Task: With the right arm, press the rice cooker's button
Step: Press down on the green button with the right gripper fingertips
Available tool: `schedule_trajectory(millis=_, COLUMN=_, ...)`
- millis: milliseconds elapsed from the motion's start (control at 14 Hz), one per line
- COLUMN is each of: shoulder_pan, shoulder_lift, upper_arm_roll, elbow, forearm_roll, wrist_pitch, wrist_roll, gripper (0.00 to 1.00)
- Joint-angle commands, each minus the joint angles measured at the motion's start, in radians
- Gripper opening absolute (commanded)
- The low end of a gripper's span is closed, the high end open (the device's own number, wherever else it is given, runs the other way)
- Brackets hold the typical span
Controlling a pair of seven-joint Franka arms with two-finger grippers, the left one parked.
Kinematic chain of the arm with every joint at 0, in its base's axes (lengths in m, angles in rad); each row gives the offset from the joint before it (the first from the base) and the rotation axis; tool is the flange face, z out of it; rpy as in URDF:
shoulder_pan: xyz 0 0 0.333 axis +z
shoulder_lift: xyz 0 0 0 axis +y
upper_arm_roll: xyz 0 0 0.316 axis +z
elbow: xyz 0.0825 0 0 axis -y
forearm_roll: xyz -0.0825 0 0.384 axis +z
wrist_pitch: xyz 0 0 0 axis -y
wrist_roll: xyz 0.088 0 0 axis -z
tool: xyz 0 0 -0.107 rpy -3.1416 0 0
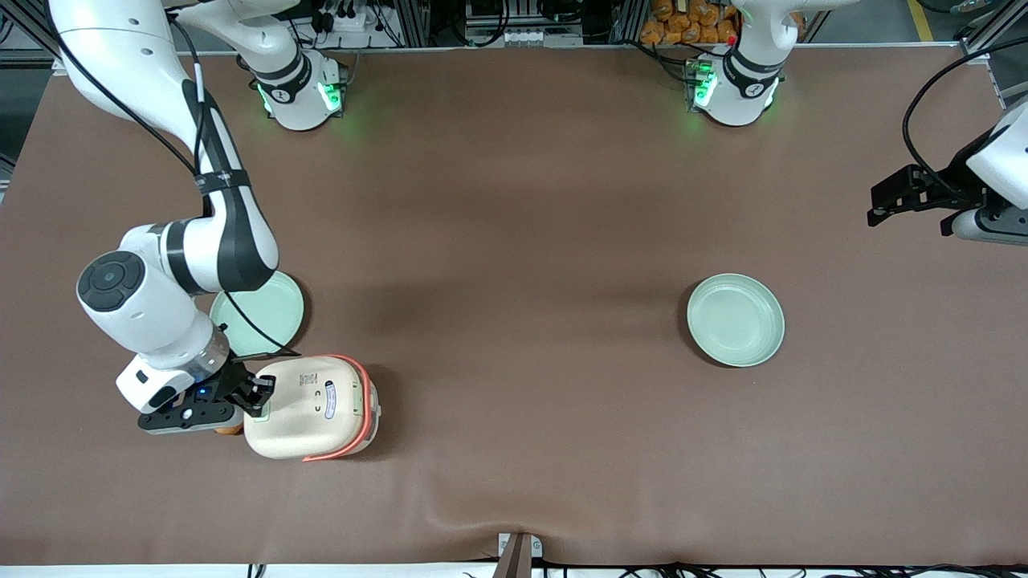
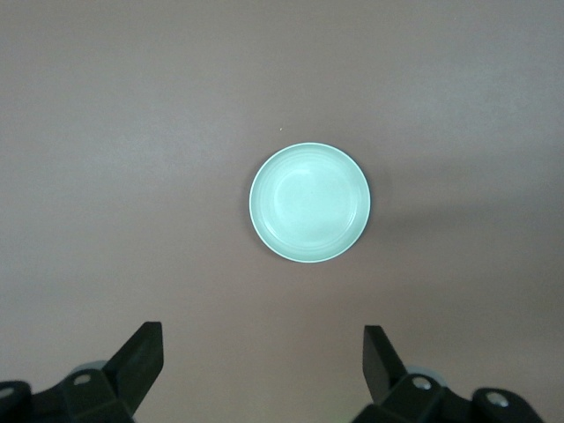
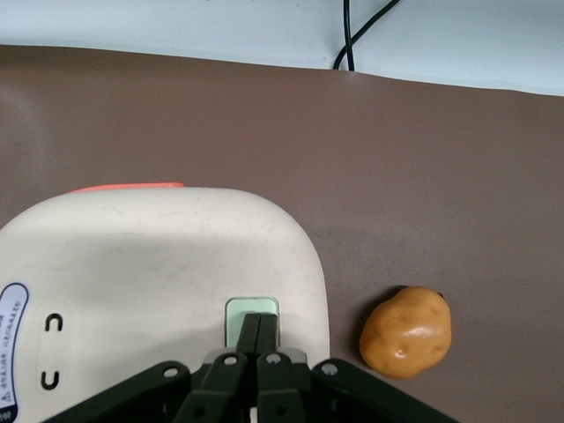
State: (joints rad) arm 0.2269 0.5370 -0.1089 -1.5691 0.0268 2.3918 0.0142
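The cream-white rice cooker (image 1: 309,408) with its coral-orange handle band stands at the working arm's end of the table, near the front camera. It also shows in the right wrist view (image 3: 159,273). Its pale grey-green button (image 3: 251,310) sits at the lid's edge. My right gripper (image 3: 261,322) is shut, fingers pressed together, with the tips resting on the button. In the front view the gripper (image 1: 259,395) is at the cooker's edge nearest the working arm.
A mint-green plate (image 1: 269,313) lies just farther from the front camera than the cooker, partly under the arm. A second green plate (image 1: 736,319) lies toward the parked arm's end. A brown potato (image 3: 407,332) lies on the table beside the cooker, by the gripper.
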Motion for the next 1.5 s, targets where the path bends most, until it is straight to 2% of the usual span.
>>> schedule_trajectory(millis=0, shoulder_pan=0.0, shoulder_lift=0.031, upper_arm_roll=0.002, elbow=0.0, forearm_roll=-0.002, wrist_pitch=0.014, wrist_roll=-0.002, gripper=0.0)
schedule_trajectory(millis=500, shoulder_pan=0.003, shoulder_lift=0.017, upper_arm_roll=0.002, elbow=0.012, forearm_roll=-0.002, wrist_pitch=0.01, wrist_roll=0.0, gripper=0.01)
schedule_trajectory(millis=714, shoulder_pan=0.015, shoulder_lift=-0.037, upper_arm_roll=0.003, elbow=0.026, forearm_roll=-0.004, wrist_pitch=-0.006, wrist_roll=0.0, gripper=0.08)
schedule_trajectory(millis=857, shoulder_pan=0.017, shoulder_lift=-0.075, upper_arm_roll=0.006, elbow=0.03, forearm_roll=-0.004, wrist_pitch=-0.093, wrist_roll=0.004, gripper=0.21)
schedule_trajectory(millis=1000, shoulder_pan=0.017, shoulder_lift=-0.109, upper_arm_roll=0.009, elbow=0.052, forearm_roll=0.002, wrist_pitch=-0.184, wrist_roll=0.007, gripper=0.43)
schedule_trajectory(millis=1143, shoulder_pan=0.016, shoulder_lift=-0.144, upper_arm_roll=0.011, elbow=0.057, forearm_roll=0.01, wrist_pitch=-0.232, wrist_roll=0.007, gripper=0.8)
schedule_trajectory(millis=1286, shoulder_pan=0.014, shoulder_lift=-0.179, upper_arm_roll=0.011, elbow=0.055, forearm_roll=0.013, wrist_pitch=-0.259, wrist_roll=0.007, gripper=1.0)
schedule_trajectory(millis=1429, shoulder_pan=0.009, shoulder_lift=-0.215, upper_arm_roll=0.014, elbow=0.052, forearm_roll=0.012, wrist_pitch=-0.327, wrist_roll=0.007, gripper=1.0)
